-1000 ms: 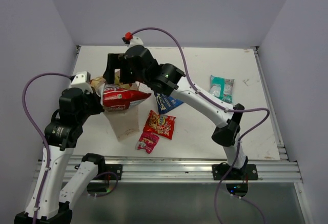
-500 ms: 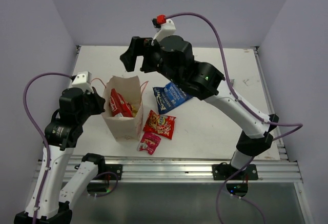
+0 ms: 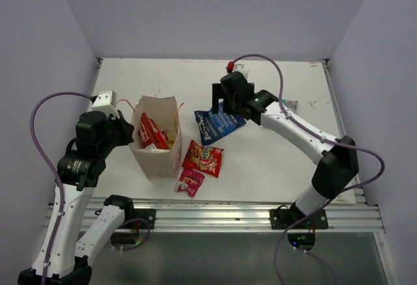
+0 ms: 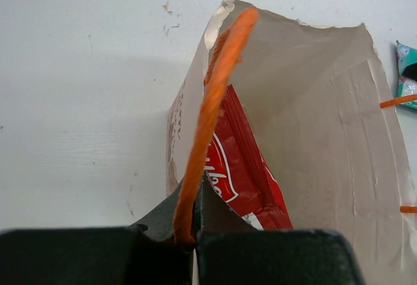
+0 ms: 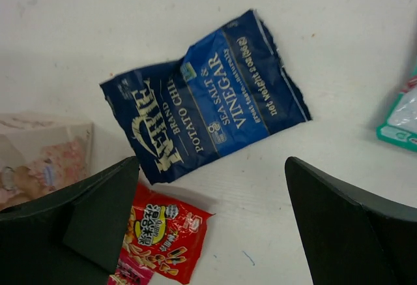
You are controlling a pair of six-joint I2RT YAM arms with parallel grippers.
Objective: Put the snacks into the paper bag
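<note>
left gripper clamped on orange handle of paper bag | right gripper wide apart over blue packet | red packet, pink packet just beside bag

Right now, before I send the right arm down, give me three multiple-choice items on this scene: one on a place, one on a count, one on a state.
1. The red-and-white chip bag is:
A) lying flat outside
B) inside the paper bag
C) out of view

2. How many packets lie on the table outside the bag?
A) two
B) three
C) four

3. The right hand is:
A) open and empty near the dark blue packet
B) shut on that packet
C) shut on a handle

Answers:
1 B: its red side shows within the bag's open mouth.
2 C: dark blue, red packet, pink packet and teal packet.
3 A: its fingers stand wide apart with nothing between.
</note>
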